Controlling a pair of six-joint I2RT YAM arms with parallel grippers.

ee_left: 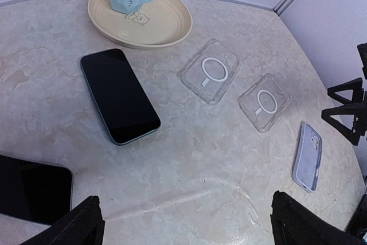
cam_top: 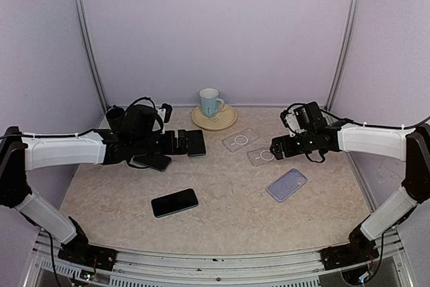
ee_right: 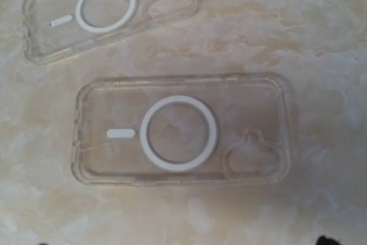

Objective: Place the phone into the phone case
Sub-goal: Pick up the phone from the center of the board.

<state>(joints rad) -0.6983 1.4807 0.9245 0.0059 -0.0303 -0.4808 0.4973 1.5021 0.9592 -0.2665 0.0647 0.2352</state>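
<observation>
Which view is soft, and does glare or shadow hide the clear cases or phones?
Right wrist view: soft and slightly blurred, warm cast, yet the clear case and its ring are legible. Left wrist view: sharp, wide-angle curving the table edge; no glare on the phone. Top external view: even diffuse light, faint shadows only.

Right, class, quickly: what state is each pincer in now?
Left pincer: open, holding nothing.
Right pincer: open, holding nothing.
</observation>
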